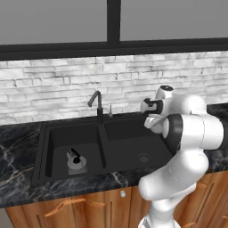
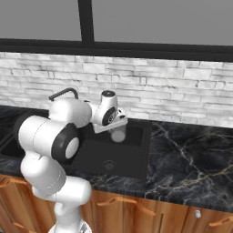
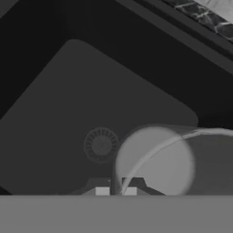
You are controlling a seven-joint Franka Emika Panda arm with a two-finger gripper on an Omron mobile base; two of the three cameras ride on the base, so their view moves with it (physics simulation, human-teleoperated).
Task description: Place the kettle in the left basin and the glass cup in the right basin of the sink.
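Hovering over the matte black right basin (image 2: 132, 150) of the double-bowl sink (image 1: 44, 147), I've got my jaws (image 3: 116, 191) clenched on the rim of the small translucent pale-grey glass cup (image 2: 119, 134), and it hangs clear of the floor below. Looking down along my fingers, the tumbler (image 3: 157, 161) sits just beside the round metal drain (image 3: 101, 144), not over it, with dark basin floor all round.

Over in the left basin (image 1: 58, 138), the squat silver-grey metal kettle (image 1: 76, 160) with its black arched handle stands upright on the drain there, so by my reckoning that half of the job is done. This is the second leg: cup into the right bowl.

Next move, as I judge it, is a straight descent until the base meets the basin floor, then letting go and lifting out without tipping it. The grip is on one wall only, so the cup could swing or topple on release. The dark curved faucet (image 1: 95, 104) stands at the divider, well off to my side.
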